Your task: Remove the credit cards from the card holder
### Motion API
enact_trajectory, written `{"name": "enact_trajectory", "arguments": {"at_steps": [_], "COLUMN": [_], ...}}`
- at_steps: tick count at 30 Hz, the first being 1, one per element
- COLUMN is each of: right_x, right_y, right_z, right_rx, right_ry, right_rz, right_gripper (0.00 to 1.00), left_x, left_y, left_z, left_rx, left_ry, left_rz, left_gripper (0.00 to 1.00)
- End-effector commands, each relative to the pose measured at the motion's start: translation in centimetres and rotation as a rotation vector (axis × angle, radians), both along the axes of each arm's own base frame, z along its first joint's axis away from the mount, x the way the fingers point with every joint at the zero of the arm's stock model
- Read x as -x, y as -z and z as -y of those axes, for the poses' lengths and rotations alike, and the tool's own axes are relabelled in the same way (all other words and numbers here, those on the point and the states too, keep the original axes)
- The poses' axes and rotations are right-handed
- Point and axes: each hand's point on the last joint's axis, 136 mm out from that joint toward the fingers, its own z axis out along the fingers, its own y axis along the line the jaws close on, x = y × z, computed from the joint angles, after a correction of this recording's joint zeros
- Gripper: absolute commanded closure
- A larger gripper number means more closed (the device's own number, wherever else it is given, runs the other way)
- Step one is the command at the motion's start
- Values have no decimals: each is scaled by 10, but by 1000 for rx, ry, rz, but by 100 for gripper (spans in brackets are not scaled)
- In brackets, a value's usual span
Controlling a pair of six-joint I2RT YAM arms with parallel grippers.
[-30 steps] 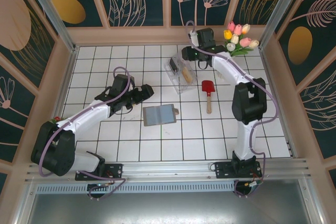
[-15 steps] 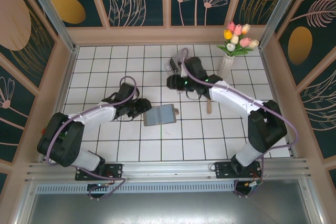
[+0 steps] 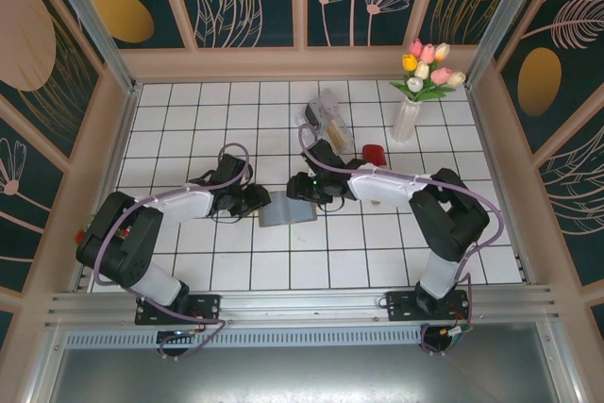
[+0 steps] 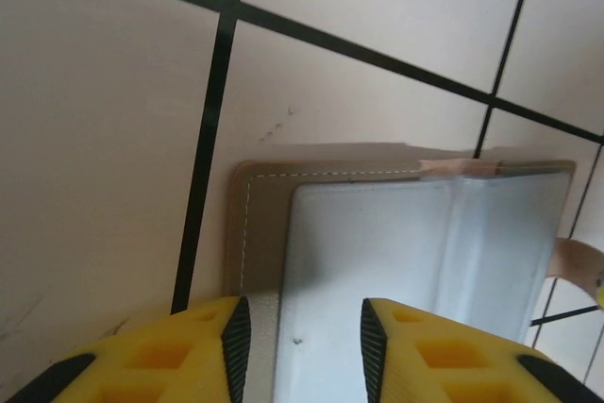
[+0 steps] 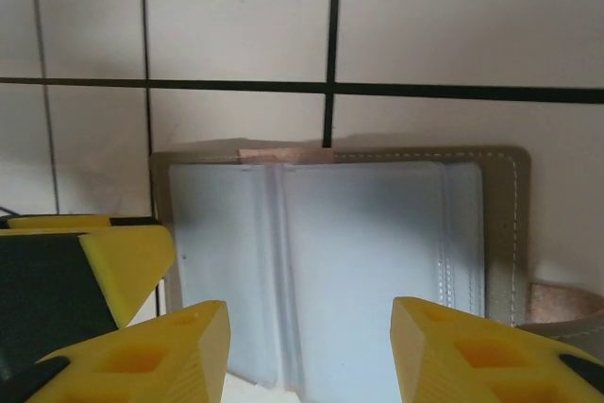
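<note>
The card holder (image 3: 289, 208) lies open and flat on the white tiles, a grey-brown cover with pale grey inner panels. No credit cards can be told apart from those panels. My left gripper (image 3: 257, 199) is at its left edge; in the left wrist view its yellow fingers (image 4: 217, 337) stand a little apart over the left panel (image 4: 377, 243), nothing pinched between them. My right gripper (image 3: 308, 190) hovers over the holder's far right side, half open, with the panels (image 5: 359, 233) showing between its fingertips (image 5: 189, 346). The left gripper's finger (image 5: 123, 261) shows at the holder's other end.
A clear plastic box (image 3: 329, 118) stands behind the holder. A red-headed wooden scoop (image 3: 374, 153) lies partly under the right arm. A vase of tulips (image 3: 415, 92) is at the back right. Wooden walls close in the tiled floor (image 3: 330, 261).
The right arm has swung from the plastic box at the back down to the card holder. The left gripper has slid onto the holder's left edge and its jaws have narrowed.
</note>
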Motion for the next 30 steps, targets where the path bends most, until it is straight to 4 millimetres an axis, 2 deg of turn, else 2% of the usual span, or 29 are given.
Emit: {"name": "enact_trajectory", "arguments": {"at_steps": [1,3,5,11,14,23,30], "right_x": [5,10,14,20,22,26,27], "right_y": [24,40,48,58,63,68,62], "right_z": [5,9,9,13,15,16,12], "right_rx": [48,115,138,152,155,140,98], "right_ry": [36,29,20,37,49,63,72], "right_rz": [-52,-84,-94,-118,-133,-152,-159], "right_gripper": [50,51,52,52,52,53,56], "left_x": [1,0,0,-2,-5,-7,-13], "left_y": [2,5,6,2,1,1,-14], "left_z": [11,11,12,17,18,34,52], "left_rx": [19,12,10,18,16,57,144], "left_ry": [46,48,57,90,93,141,193], "left_rz": [-4,-13,-18,-13,-10,-16,25], "left_gripper": [67,68,68,76,77,77,92]}}
